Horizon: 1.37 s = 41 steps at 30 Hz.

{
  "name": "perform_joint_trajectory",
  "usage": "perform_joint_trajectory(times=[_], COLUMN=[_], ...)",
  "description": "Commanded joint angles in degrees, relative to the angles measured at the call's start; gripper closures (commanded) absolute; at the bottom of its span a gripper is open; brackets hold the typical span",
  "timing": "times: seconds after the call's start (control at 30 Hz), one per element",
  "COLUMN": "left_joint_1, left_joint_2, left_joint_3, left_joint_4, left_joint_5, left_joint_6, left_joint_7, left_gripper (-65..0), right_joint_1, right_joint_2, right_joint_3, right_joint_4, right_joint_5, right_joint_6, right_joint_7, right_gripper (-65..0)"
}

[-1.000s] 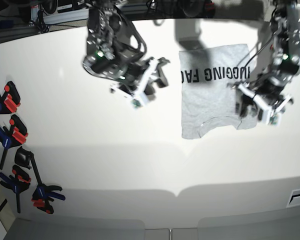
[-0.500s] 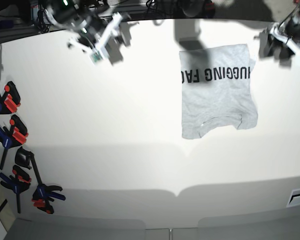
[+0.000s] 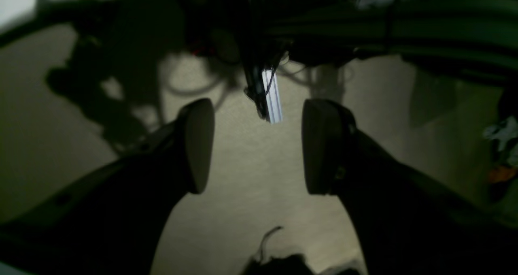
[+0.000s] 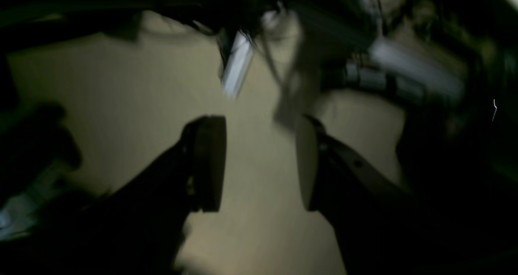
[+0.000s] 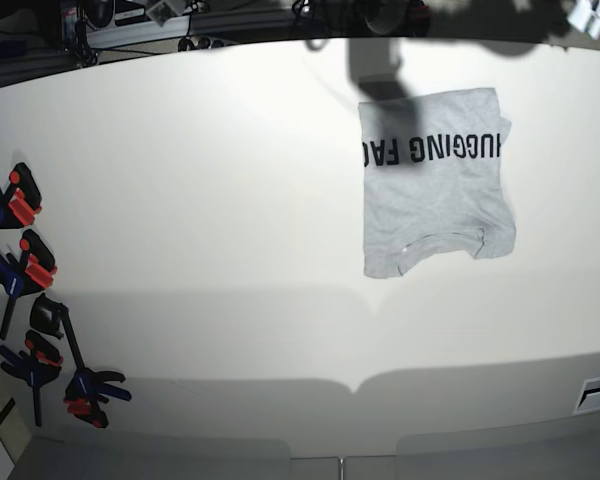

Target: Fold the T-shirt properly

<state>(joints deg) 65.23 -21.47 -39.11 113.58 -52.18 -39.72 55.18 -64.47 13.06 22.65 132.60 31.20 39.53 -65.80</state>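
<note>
The T-shirt [image 5: 432, 195] lies folded on the white table [image 5: 210, 200] at the back right. It is light grey, with black capital lettering across its far part and the ribbed neck toward the front. Nothing touches it. My left gripper [image 3: 259, 145] is open and empty, its pads [image 3: 198, 145] wide apart over a dim beige surface. My right gripper [image 4: 259, 165] is open and empty too, in a blurred, dark view. Both arms are almost out of the base view; only small white bits show at the top right corner [image 5: 587, 15] and top left [image 5: 160, 10].
Several black clamps with red and blue handles [image 5: 25, 290] lie along the table's left edge. Cables and dark gear [image 3: 323, 32] and an aluminium rail [image 3: 271, 101] hang in front of the left wrist camera. The table's front edge [image 5: 350, 385] runs across the bottom.
Both arms have lifted away from the table and drawn back to the top edge of the base view. The T-shirt stays flat where the left gripper let go of it.
</note>
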Motion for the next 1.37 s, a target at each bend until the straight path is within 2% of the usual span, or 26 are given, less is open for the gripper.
perform_joint_trajectory(times=[0.0,0.1,0.2,0.27,0.33,0.4,0.47,0.5,0.57,0.63,0.73,0.8,0.83,0.93,1.0,1.13,1.33], left_joint_1=[0.79,-2.25,-8.81,-13.77,-18.95,-23.98,-29.2,-31.82,-36.72,-41.13,-47.17,-50.16,-51.34,-53.07,-53.37,-53.37,-53.33], left_joint_2=[-0.28,-0.31,-0.26,-0.26,-0.26,0.15,1.57,2.43,3.41,4.22,6.45,7.91,8.52,9.77,9.99,9.99,10.21], left_joint_3=[2.4,14.21,25.49,30.82,35.1,38.38,40.79,41.83,44.02,46.12,47.78,47.84,47.84,47.84,47.84,47.84,47.84], left_joint_4=[-1.42,-9.51,-19.93,-26.6,-33.7,-41.46,-50.47,-55.58,-65.81,-75.23,-87.47,-92.35,-93.64,-93.94,-93.26,-91.89,-88.96], left_joint_5=[1.6,10.45,17.73,22.25,27.34,31.5,37.38,41.09,45.4,45.07,45.33,46.86,48.33,56.76,59.87,60.26,60.08], left_joint_6=[-0.28,-0.28,0.15,2.56,4.83,9.2,16.68,19.17,19.91,19.87,19.89,20.22,21.07,21.79,23.45,30.21,30.97], left_joint_7=[-2.36,-6.97,-11.98,-15.17,-19.82,-25.86,-31.63,-34.16,-38.53,-42.53,-48.24,-49.09,-48.57,-45.38,-44.5,-44.98,-46.66], left_gripper=[-32.1,-32.1,-32.1,-32.1,-32.1,-32.1,-32.1,-32.1,-32.1,-32.1,-32.1,-32.1,-32.1,-32.1,-32.1,-32.1,-32.1], right_joint_1=[-0.44,1.79,6.12,9.51,13.46,17.86,22.69,25.2,30.16,34.6,40.7,43.98,45.46,48.57,49.59,50.69,51.19], right_joint_2=[0.87,4.57,7.52,8.68,9.4,9.46,9.27,8.76,7.34,5.62,3.19,1.79,1.09,-0.46,-1.03,-1.14,-1.14], right_joint_3=[0.04,-2.64,-7.5,-11.06,-14.69,-18.34,-22.14,-24.04,-27.45,-30.18,-32.76,-33.14,-33.14,-33.14,-33.14,-33.14,-33.14], right_joint_4=[-2.56,-13.55,-27.5,-36.87,-46.49,-56.43,-66.42,-71.21,-79.76,-87.58,-98.68,-104.17,-106.16,-108.85,-108.87,-108.72,-108.72], right_joint_5=[0.83,0.94,0.46,-0.68,-3.85,-7.13,-8.66,-8.24,-10.6,-15.87,-21.49,-22.08,-22.05,-22.08,-22.08,-22.05,-22.03], right_joint_6=[0.47,0.47,0.47,0.47,0.47,0.47,-0.17,-2.34,-5.99,-10.12,-18.21,-21.31,-21.86,-21.94,-21.92,-21.9,-21.7], right_joint_7=[2.56,7.17,8.35,9.86,14.05,18.91,24.87,28.2,34.1,40.94,51.08,55.41,56.39,57.0,57.0,57.11,60.13], right_gripper=[-26.5,-26.5,-26.5,-26.5,-26.5,-26.5,-26.5,-26.5,-26.5,-26.5,-26.5,-26.5,-26.5,-26.5,-26.5,-26.5,-26.5])
